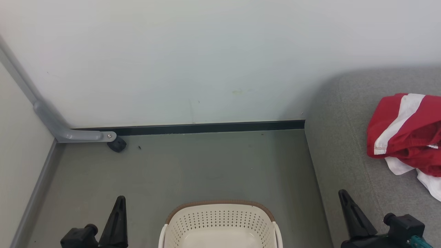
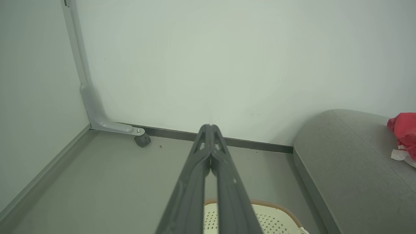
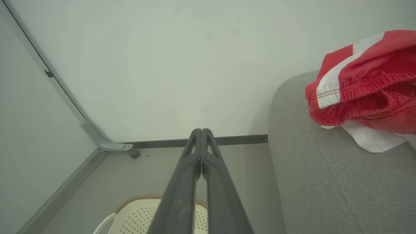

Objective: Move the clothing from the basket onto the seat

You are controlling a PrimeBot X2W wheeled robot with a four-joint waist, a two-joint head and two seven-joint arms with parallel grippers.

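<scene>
The floor (image 1: 206,165) between basket (image 1: 220,220) and wall (image 1: 206,62) is open, w/ room to pass. On the right the seat (image 1: 344,155) stands in the way, clothes (image 1: 406,134) on top. Left corner: bracket (image 1: 69,132) & small wheel (image 1: 117,144).

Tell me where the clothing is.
In the head view, the clothing lies at the right edge on the grey seat, right of the basket.

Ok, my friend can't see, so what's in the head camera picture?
Red and white clothing lies crumpled on the grey seat at right. A cream basket sits on the floor at bottom middle, its visible part empty. The left gripper and right gripper, both shut and empty, point up from the lower corners.
</scene>
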